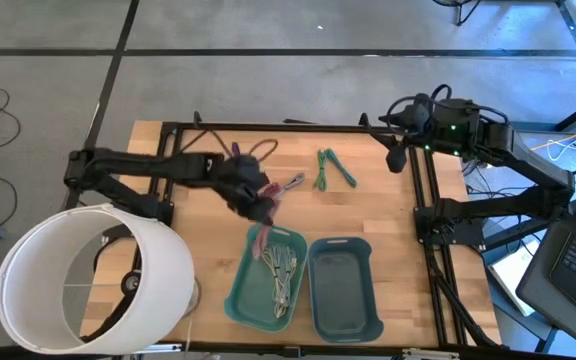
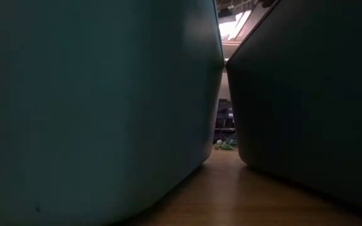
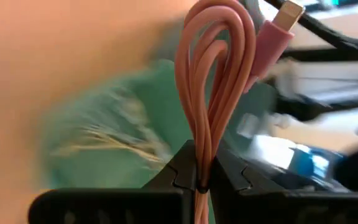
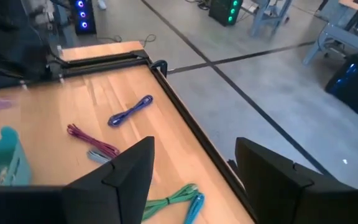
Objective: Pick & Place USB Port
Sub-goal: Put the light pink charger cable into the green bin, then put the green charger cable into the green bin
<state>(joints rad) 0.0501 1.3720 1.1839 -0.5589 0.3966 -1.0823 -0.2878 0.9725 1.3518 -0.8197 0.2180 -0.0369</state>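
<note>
My left gripper [image 1: 265, 207] is shut on a bundled pink USB cable [image 3: 216, 81] over the far end of the left teal bin [image 1: 236, 300], where several pale cables [image 1: 280, 275] lie. The pink bundle's loops and its plug [image 3: 286, 17] stick out past the fingertips. Near the table's far right corner my right gripper [image 4: 194, 180] hangs open above the wood, holding nothing. On the table lie green cables [image 1: 333, 170], a maroon cable [image 4: 92, 140] and a blue cable [image 4: 131, 111]. My left gripper pinches the pink cable's folded strands [image 3: 201, 163] between its two fingers, several strands together. The loops reach out beyond the fingertips and the plug end stands free. The bundle is lifted clear of the table, above the bin's far end.
A second teal bin [image 1: 346, 288] stands right of the first. A large white cylinder [image 1: 98, 275] covers the near left corner. Black frame rails [image 1: 423, 190] run along the table's far and right edges. In the low view both bins [image 2: 93, 107] block nearly everything.
</note>
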